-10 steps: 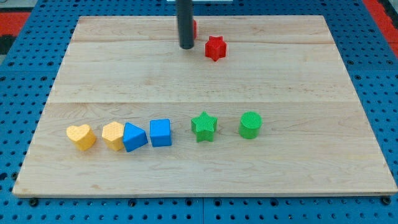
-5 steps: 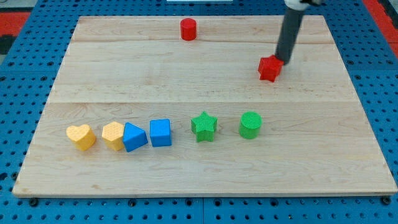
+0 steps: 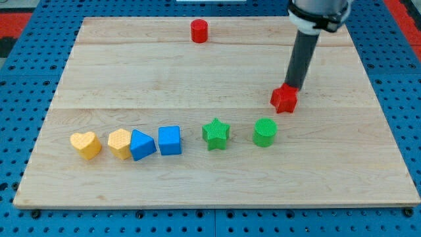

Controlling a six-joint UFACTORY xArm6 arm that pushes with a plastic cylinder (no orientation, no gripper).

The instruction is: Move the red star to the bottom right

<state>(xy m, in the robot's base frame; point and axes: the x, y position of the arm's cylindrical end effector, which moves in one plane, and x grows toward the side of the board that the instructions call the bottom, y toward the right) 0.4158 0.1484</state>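
Tip [image 3: 292, 87] of my rod sits right at the top edge of the red star [image 3: 284, 99], touching it from the view's top-right; no jaws on this rig, just a straight dark rod, so nothing is gripped, only contact w/ the star. Rod shaft leans up toward the view's top right, w/ a pale collar at the frame edge.

Nearest the view's bottom, a row of blocks runs across the wooden board [image 3: 368, 171]: yellow heart [image 3: 85, 144] at far left, then a second yellow block [image 3: 119, 143], shape unclear, partly hidden by the blue triangle [image 3: 142, 145] touching it. Blue cube [image 3: 170, 140] just beside the triangle. A gap, then green star [image 3: 216, 133], then green cylinder [image 3: 264, 131] to its right.

Red star lies just above and slightly right of the green cylinder, near but apart, approx mid-height on the board's right half, well short of the bottom right corner.

Farthest back, red cylinder [image 3: 199, 31] stands alone near the top edge, well apart from everything else.

Blue pegboard [image 3: 26, 99] surrounds the board.
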